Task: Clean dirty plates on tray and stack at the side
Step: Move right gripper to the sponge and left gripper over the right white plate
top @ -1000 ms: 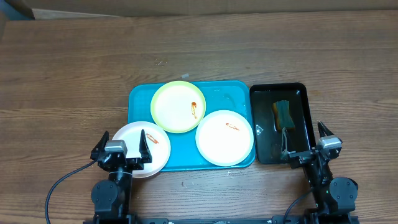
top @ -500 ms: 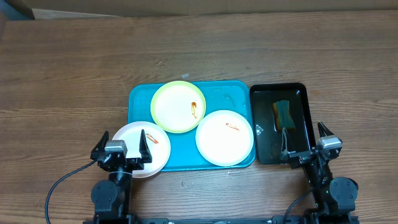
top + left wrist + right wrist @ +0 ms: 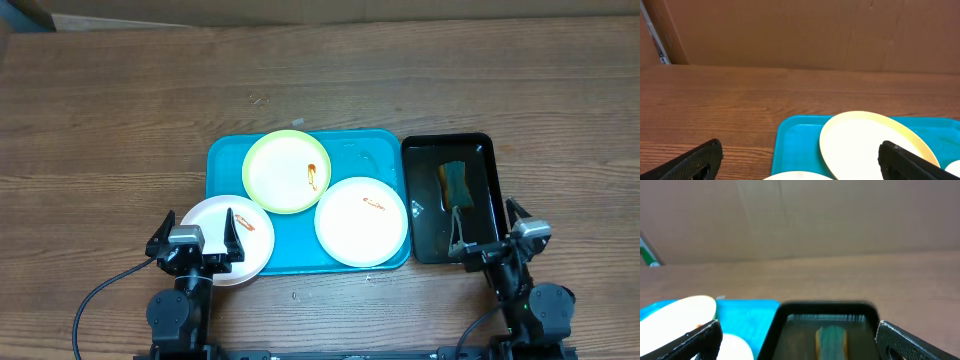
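The left gripper point(image 3: 196, 233) and right gripper point(image 3: 487, 228) stand spread and empty. The plates point(image 3: 285, 172) look light, stiff and slick. Best to pinch the rim of the white plate point(image 3: 208, 216) overhanging the tray point(image 3: 225, 160) at its near-left corner.

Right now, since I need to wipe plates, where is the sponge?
Overhead view: the sponge lies inside the black tray, right of the turquoise tray.

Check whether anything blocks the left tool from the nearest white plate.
Nothing visible does. The open left tool hangs over the white plate at the near-left corner of the tray, with no other thing between the two.
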